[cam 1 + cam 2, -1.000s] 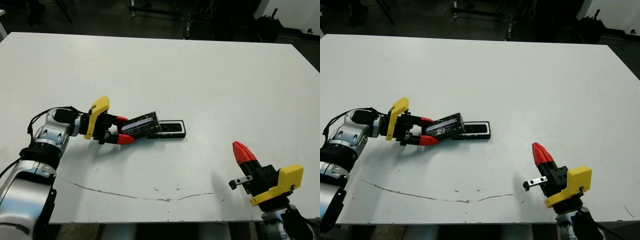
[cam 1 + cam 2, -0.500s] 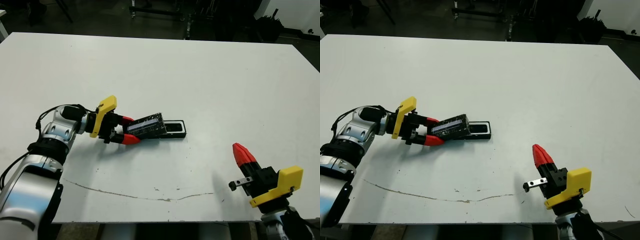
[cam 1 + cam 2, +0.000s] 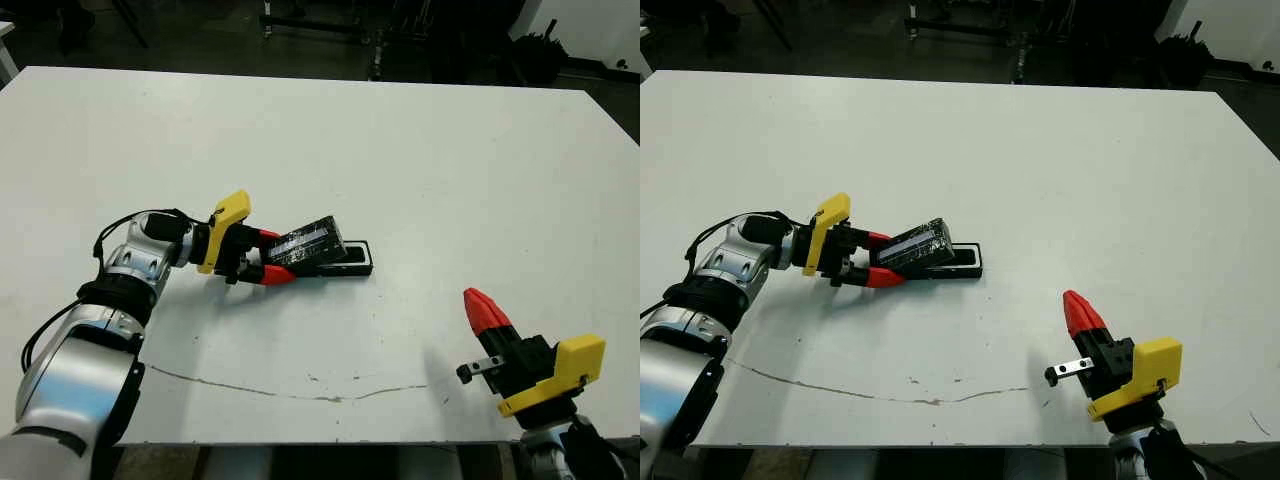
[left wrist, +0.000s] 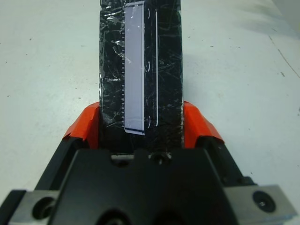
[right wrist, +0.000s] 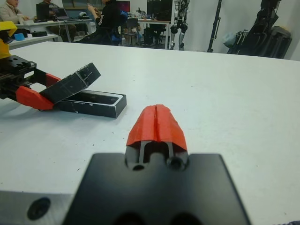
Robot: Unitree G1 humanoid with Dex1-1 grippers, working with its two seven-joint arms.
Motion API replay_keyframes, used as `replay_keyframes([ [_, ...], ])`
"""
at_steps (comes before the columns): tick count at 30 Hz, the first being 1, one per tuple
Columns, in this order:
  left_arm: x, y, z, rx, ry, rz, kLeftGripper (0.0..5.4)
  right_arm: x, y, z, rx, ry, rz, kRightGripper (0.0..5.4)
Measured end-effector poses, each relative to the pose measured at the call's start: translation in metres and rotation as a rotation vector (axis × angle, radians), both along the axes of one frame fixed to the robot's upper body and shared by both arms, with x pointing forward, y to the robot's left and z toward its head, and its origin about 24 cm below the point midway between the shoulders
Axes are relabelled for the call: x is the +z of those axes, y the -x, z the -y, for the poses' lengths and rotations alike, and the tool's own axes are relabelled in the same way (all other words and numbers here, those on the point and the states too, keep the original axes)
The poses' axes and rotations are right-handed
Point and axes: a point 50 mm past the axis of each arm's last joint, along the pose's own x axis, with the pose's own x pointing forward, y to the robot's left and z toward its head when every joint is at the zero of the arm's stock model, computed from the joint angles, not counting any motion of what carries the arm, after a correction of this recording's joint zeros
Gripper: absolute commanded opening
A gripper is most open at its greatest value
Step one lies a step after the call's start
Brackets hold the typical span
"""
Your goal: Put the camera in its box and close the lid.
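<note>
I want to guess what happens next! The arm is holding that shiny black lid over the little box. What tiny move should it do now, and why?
Probably slide a bit further over, then tip flat. The left gripper holds the flat black lid with the crinkly shiny top tilted, its far end raised above the shallow black-rimmed box, whose far end remains uncovered. The right gripper sits apart, shut.

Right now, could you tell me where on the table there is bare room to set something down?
The whole far half of the table is bare, and so is the stretch between the box and the right gripper. The crowded spot is left of centre: the left gripper holds the lid tilted over the box. A thin dark mark crosses the near edge.
</note>
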Motion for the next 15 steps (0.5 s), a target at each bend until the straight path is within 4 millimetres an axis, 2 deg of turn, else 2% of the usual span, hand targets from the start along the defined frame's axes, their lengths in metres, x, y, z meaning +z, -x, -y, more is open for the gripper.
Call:
replay_keyframes([
  [15, 0.002, -0.006, 0.019, -0.042, -0.071, 0.022, 3.16, 0.000, 0.002, 0.000, 0.011, -0.018, 0.002, 0.00],
])
